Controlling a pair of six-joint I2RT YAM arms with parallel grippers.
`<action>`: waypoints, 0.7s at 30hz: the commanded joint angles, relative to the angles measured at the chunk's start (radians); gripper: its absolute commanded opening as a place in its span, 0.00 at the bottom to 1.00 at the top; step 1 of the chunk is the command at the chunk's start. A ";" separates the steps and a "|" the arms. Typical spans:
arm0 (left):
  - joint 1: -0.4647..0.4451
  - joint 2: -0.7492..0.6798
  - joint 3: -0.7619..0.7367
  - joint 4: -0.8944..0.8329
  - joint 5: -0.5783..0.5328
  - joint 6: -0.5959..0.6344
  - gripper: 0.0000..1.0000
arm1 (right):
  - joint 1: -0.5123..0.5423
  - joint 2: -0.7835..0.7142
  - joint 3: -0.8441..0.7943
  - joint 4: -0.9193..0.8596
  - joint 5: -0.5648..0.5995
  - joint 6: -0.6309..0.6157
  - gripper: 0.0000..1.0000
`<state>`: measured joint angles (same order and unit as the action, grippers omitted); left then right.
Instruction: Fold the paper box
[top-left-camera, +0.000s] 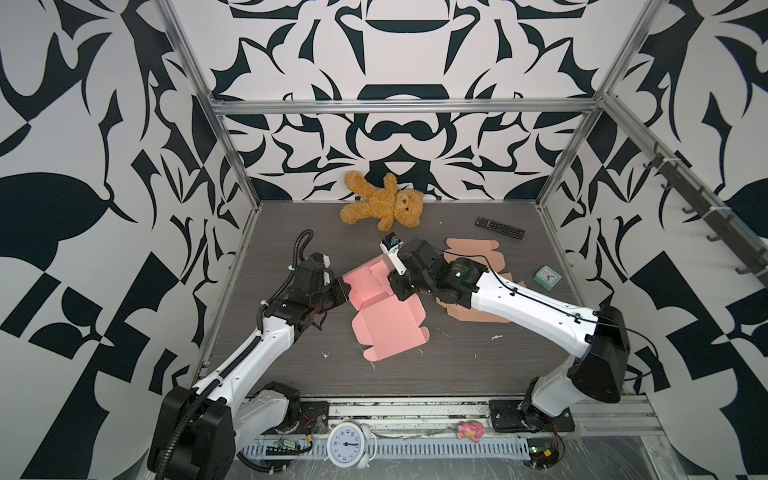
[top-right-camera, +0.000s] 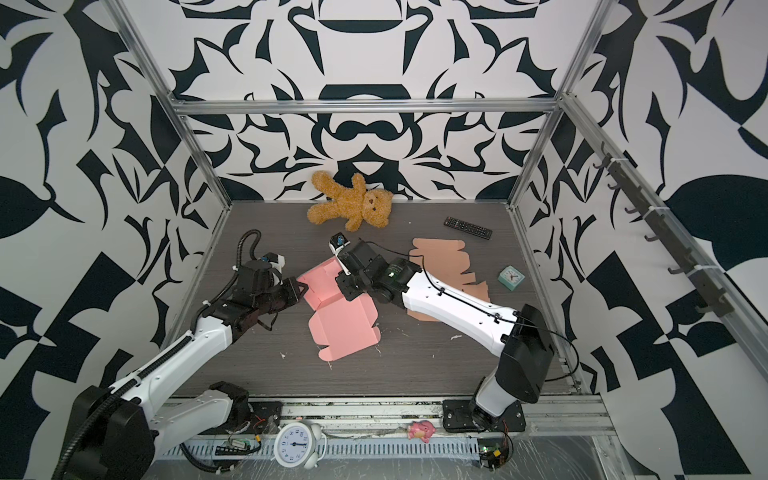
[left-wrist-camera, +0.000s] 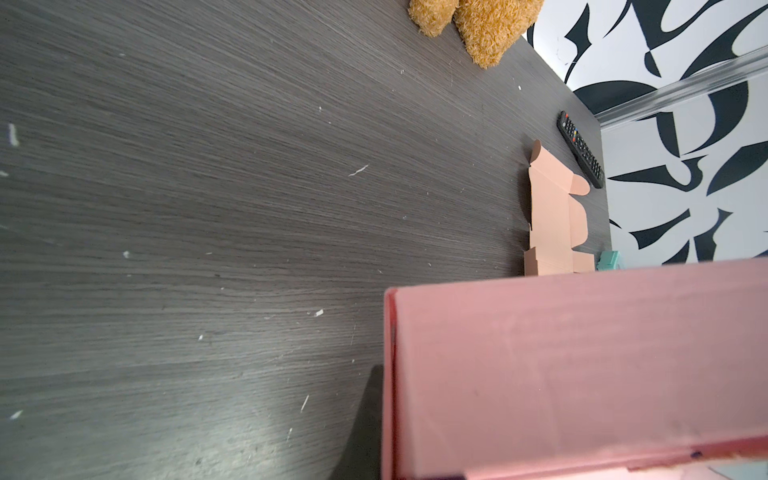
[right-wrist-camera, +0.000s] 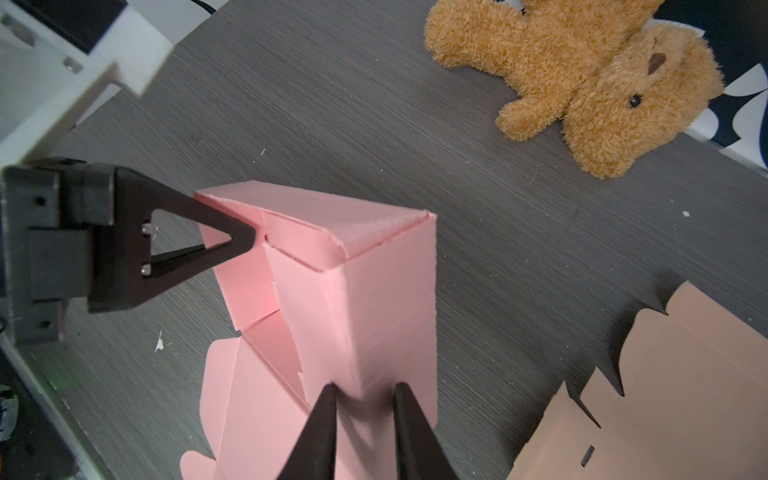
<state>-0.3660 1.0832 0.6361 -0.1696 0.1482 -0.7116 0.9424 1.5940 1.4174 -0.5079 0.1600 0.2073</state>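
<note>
A fuzzy brown teddy bear (top-left-camera: 384, 203) lies at the back of the dark table (top-left-camera: 291, 374). A black remote (top-left-camera: 500, 227) and a little green clock (top-left-camera: 547, 277) sit near the right side.

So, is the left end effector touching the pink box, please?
Touching: the right wrist view shows the left end effector pinching the pink box's upright wall.

The pink paper box (top-left-camera: 388, 328) (top-right-camera: 345, 328) lies near the middle of the dark counter (top-left-camera: 478, 365), a little toward 9 o'clock. It is half folded. At its 12 o'clock end the walls stand upright as an open tray, and the right wrist view shows one corner flap turned inward. Its 6 o'clock end is a lid panel lying flat, with rounded tabs along the outer edge.
</note>
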 joint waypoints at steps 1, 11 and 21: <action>-0.008 -0.028 -0.006 -0.002 0.012 -0.049 0.04 | 0.029 0.021 0.079 -0.030 0.105 0.001 0.26; -0.009 -0.041 0.011 -0.003 0.039 -0.126 0.04 | 0.077 0.107 0.192 -0.146 0.305 0.023 0.31; -0.017 -0.044 0.018 -0.002 0.051 -0.146 0.04 | 0.111 0.158 0.261 -0.210 0.447 -0.001 0.32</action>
<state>-0.3763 1.0611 0.6346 -0.1780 0.1684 -0.8345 1.0412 1.7496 1.6230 -0.6815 0.5182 0.2104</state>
